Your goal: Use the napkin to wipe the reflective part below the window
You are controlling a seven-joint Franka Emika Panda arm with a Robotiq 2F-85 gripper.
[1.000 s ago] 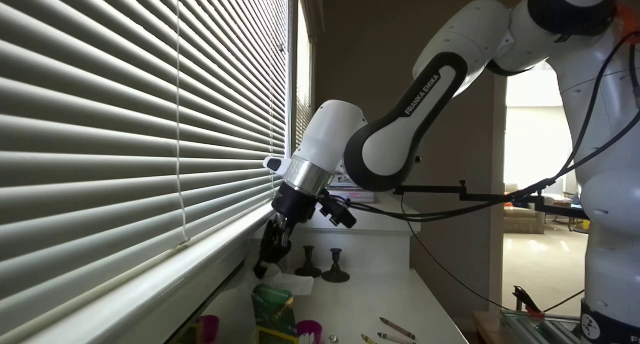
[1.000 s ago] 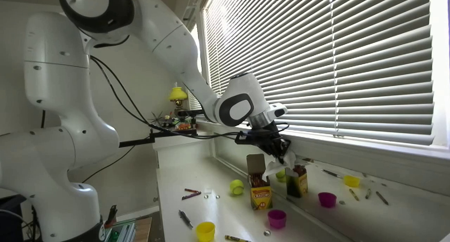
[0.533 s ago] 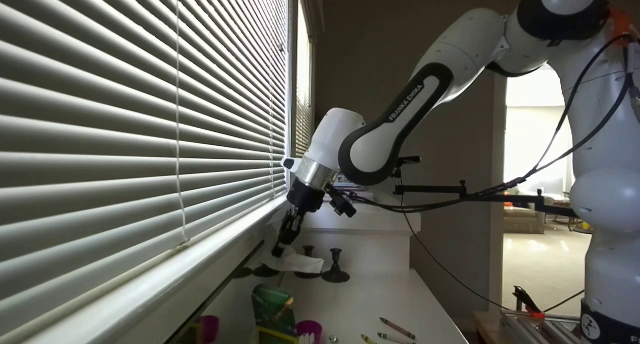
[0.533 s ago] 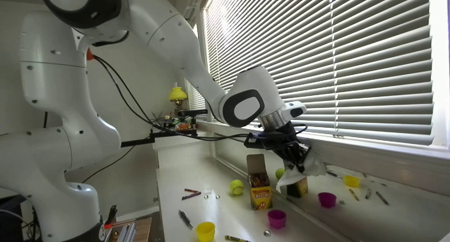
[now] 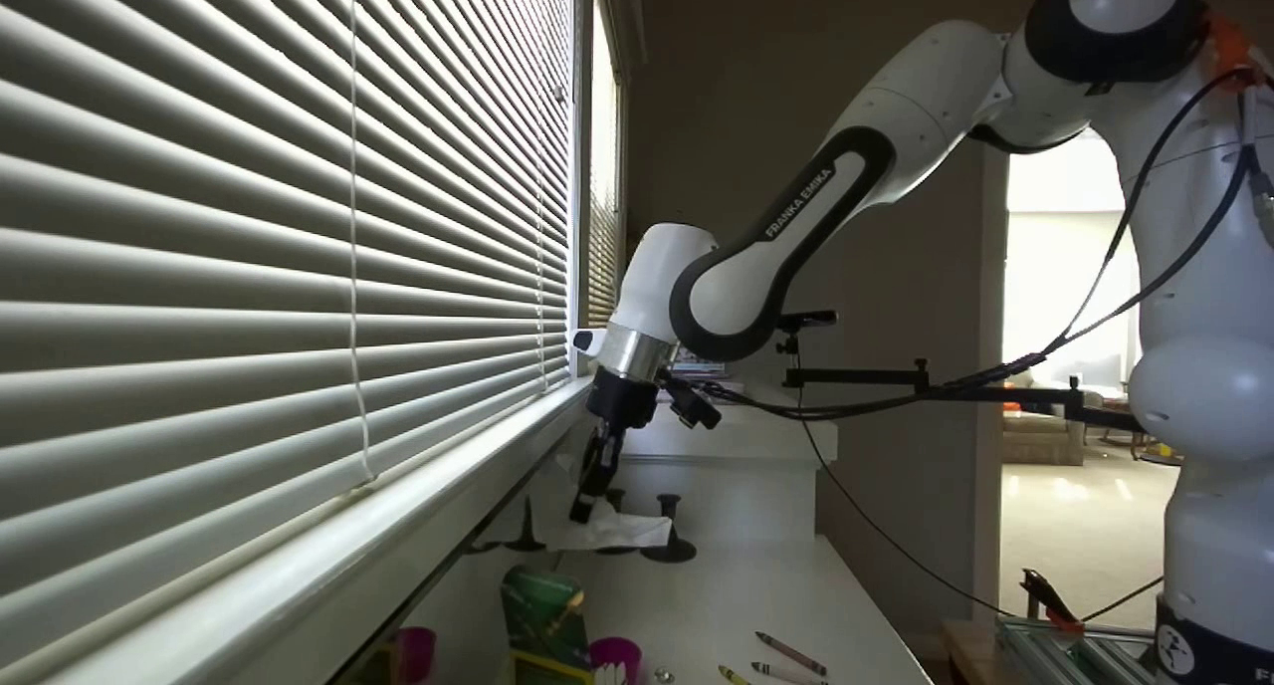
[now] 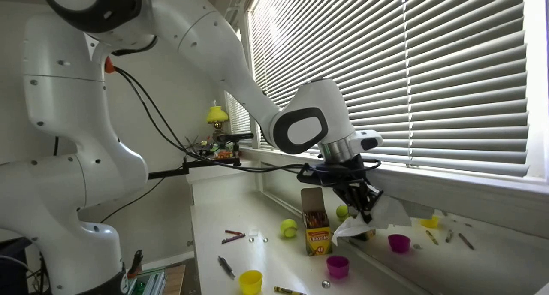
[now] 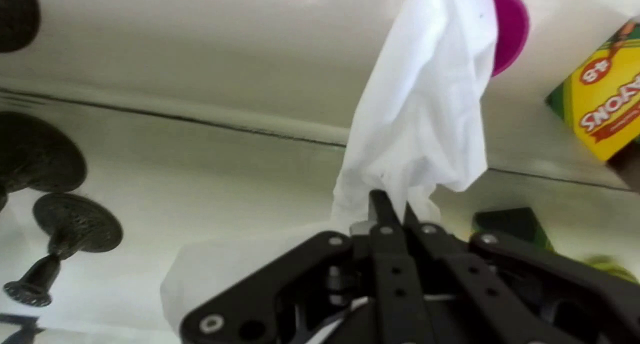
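Note:
The window [image 6: 386, 72] with white slatted blinds fills much of both exterior views [image 5: 239, 227]. Its pale sill [image 5: 328, 546] runs beneath. Below the sill is the reflective part [image 6: 433, 260], a mirror-like panel showing reflections of things on the counter; it also fills the lower wrist view [image 7: 225, 194]. My gripper [image 6: 366, 215] is shut on the crumpled white napkin [image 6: 388, 220], as the wrist view [image 7: 392, 199] shows. The napkin hangs beyond the fingertips [image 7: 425, 99], beside the panel, with its reflection in it. I cannot tell whether they touch.
On the counter [image 6: 274, 260] stand an open crayon box [image 6: 318, 241], a magenta cup [image 6: 338, 267], a yellow cup [image 6: 250, 282] and a tennis ball [image 6: 288, 228]. A pen [image 6: 226, 267] and crayons lie there. Dark candlesticks [image 5: 669, 546] stand behind the napkin.
The gripper and napkin have moved right in both exterior views, with more movement in the first half second than in the second. The napkin stays held and its reflection shows more separately now.

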